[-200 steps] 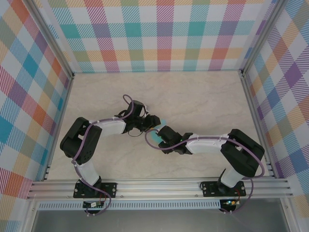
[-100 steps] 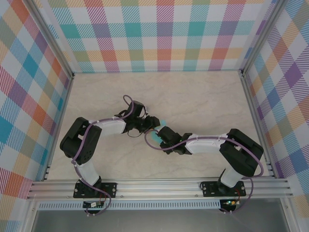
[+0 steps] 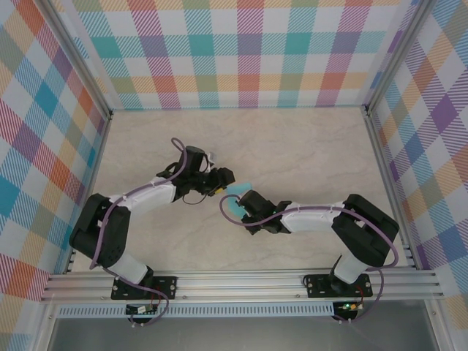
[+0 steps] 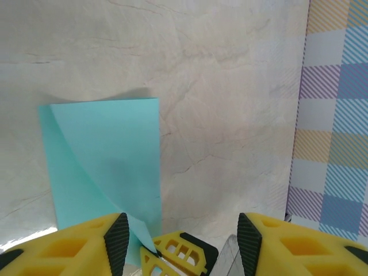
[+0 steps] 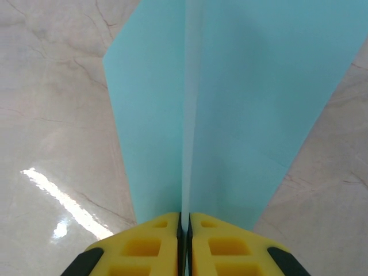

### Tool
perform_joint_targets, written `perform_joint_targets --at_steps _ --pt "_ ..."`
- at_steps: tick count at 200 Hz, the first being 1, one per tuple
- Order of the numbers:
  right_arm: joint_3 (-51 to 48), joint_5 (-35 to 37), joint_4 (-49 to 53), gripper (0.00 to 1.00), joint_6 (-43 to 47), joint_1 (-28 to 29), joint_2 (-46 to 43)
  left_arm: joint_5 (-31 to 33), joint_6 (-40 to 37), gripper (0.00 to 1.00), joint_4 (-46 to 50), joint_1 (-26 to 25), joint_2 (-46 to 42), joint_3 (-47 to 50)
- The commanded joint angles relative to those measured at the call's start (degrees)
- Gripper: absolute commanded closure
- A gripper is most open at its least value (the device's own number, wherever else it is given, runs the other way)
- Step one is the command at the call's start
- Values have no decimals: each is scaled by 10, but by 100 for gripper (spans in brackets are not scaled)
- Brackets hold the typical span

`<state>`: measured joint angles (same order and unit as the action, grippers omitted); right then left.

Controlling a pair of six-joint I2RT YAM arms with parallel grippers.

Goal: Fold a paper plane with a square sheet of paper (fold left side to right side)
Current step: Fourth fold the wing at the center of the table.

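Near the middle of the marbled tabletop (image 3: pixel 314 146), between the two wrists: turquoise paper sheet (image 3: pixel 232 208), folded over, largely covered from above by the arms. Clamped at one end by the right gripper (image 3: pixel 243 206); from the right wrist, yellow fingers (image 5: pixel 155 244) pressed together on a thin upright ridge of the sheet, turquoise flaps spreading to either side over the table. Just beside it, left gripper (image 3: pixel 225 178) with jaws standing apart and gripping nothing; from the left wrist, black-padded fingertips (image 4: pixel 118 241) wide apart by the sheet's near corner, a curved upper layer lifting along its left edge.
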<state>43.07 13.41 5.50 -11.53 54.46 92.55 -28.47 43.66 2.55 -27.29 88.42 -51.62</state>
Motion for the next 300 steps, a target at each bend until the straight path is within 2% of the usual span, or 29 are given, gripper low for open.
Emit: perform_joint_targets --at_steps 1,29,41,72,103,135,172,300 --pt "-11 -67 -20 89 -19 -17 -11 12 -14 44 26 12 -34 29" --pt "-27 -137 -44 89 -36 -50 -21 -7 -1 46 -5 11 -34 63" --pt "-32 -153 -50 90 -40 -60 -22 -15 7 50 -24 11 -28 75" --pt "-54 -196 -76 90 -60 -83 -25 -27 17 69 -54 -4 1 77" --pt "-71 -228 -97 91 -72 -107 -35 -28 22 76 -68 -28 42 59" --pt "-81 -262 -110 91 -79 -127 -36 -29 28 76 -80 -46 80 36" --pt "-82 -293 -121 92 -82 -141 -23 -27 31 70 -83 -60 106 17" --pt "-82 -327 -132 93 -94 -160 11 -8 26 67 -68 -83 176 -14"
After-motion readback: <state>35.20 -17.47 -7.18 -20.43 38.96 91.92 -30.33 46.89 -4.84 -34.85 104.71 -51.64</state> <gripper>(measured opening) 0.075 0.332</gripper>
